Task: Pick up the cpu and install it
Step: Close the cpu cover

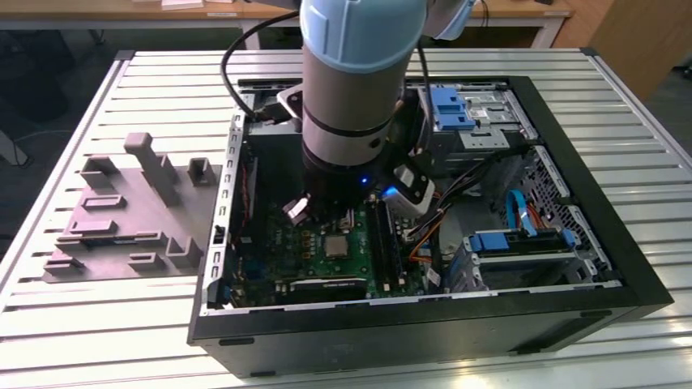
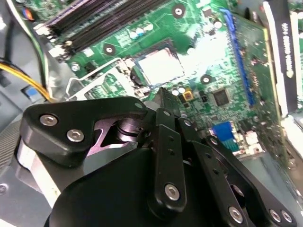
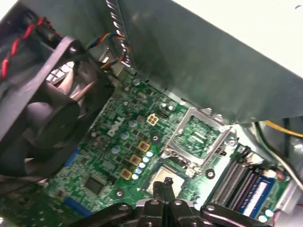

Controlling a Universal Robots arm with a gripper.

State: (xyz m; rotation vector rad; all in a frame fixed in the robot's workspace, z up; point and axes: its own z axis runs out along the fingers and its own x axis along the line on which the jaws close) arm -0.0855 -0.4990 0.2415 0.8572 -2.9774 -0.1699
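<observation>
The small, thin, square cpu with a pale silver-grey metal top lay flat in the metal-framed rectangular socket of the green circuit board, inside the open black computer case. The socket's hinged metal load frame stood flipped open just beside it. In both wrist views the black gripper hung just over 1 edge of the cpu, its 2 fingers drawn together with nothing between them. Whether the tips touched the chip could not be told. The grey moulded plastic tray with upright posts sat outside the case, well apart, at the exterior view's left.

The step in hand looked like seating the cpu. Doing it well probably meant keeping the chip level, with all 4 edges inside the socket walls. Any pressure needed to be light and straight down, and the fingers kept off the open load frame.
</observation>
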